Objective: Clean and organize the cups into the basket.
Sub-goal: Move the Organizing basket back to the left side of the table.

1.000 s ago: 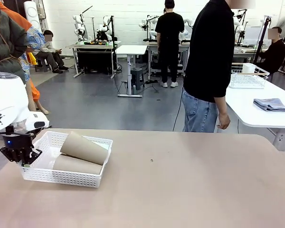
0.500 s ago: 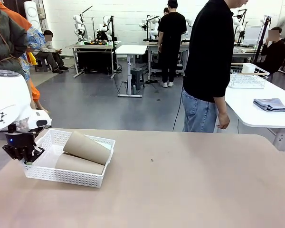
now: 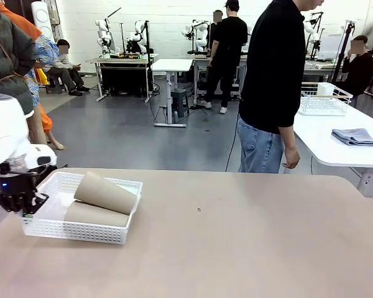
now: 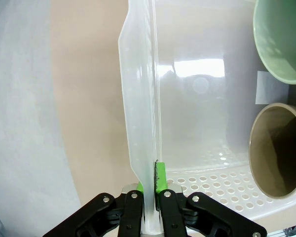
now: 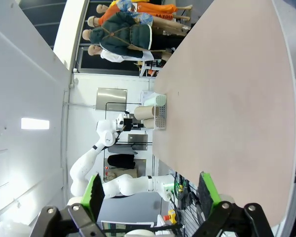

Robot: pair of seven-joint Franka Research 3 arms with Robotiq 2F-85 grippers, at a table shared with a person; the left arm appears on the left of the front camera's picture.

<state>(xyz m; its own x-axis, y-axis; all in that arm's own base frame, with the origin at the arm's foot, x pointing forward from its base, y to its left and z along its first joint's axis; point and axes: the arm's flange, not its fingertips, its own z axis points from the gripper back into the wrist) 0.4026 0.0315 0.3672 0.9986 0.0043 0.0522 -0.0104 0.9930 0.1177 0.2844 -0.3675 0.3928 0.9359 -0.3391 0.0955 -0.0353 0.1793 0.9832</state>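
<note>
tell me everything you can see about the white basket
The basket is a shallow white plastic rectangle with fine lattice sides, a solid rim and a smooth floor. It sits flat on the table's left side. Two tan cups and a mint-green one lie inside. The left gripper is shut on its left rim.

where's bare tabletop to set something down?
The table is bare from the basket rightward, across the middle to the right edge, and along the near edge. It is crowded at the far left: the basket holds the cups, and the left gripper is clamped on its rim.
</note>
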